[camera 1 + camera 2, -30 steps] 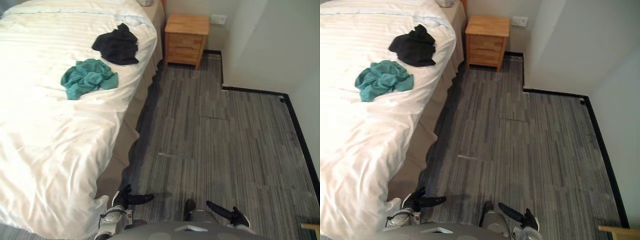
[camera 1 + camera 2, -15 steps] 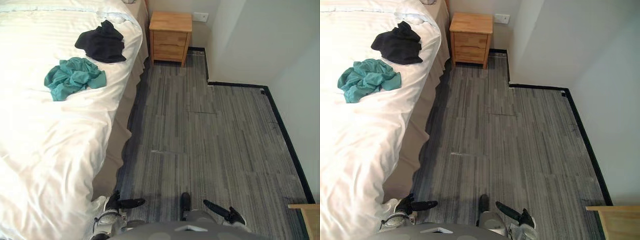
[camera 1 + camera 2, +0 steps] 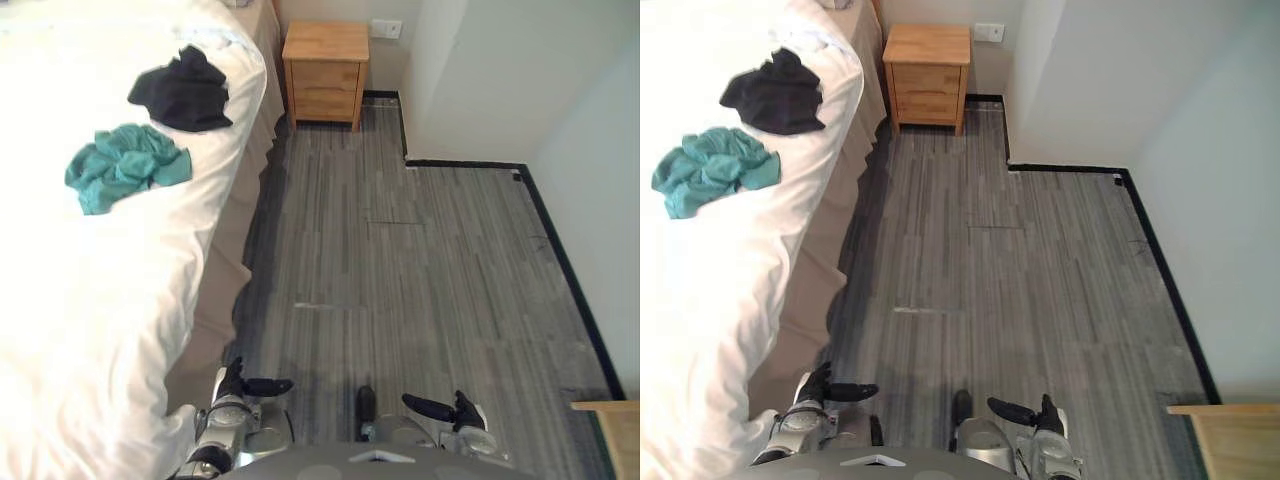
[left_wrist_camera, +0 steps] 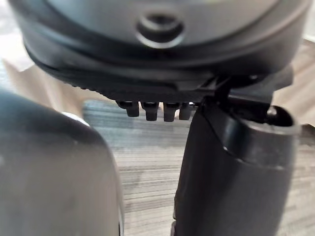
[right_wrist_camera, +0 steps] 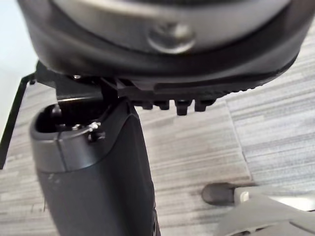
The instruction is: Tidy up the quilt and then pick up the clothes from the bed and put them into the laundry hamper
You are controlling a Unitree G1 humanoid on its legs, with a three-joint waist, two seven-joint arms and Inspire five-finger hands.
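We count two garments on the white quilt [image 3: 90, 290], near each other but not touching: one teal garment [image 3: 125, 165], and one black garment [image 3: 182, 92] farther up the bed. One wooden nightstand [image 3: 325, 60] stands just beside the bed. Low over the grey floor [image 3: 420, 260], our left hand [image 3: 240, 385] and right hand [image 3: 455, 412] hang with fingers stretched out loosely, both empty.

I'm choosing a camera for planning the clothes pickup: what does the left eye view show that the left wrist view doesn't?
The left eye view adds the teal garment and black garment lying apart on the white quilt, the nightstand and the right robot hand. The left wrist view adds a close look along the fingers. Both share the left robot hand, open and empty, above the grey floor.
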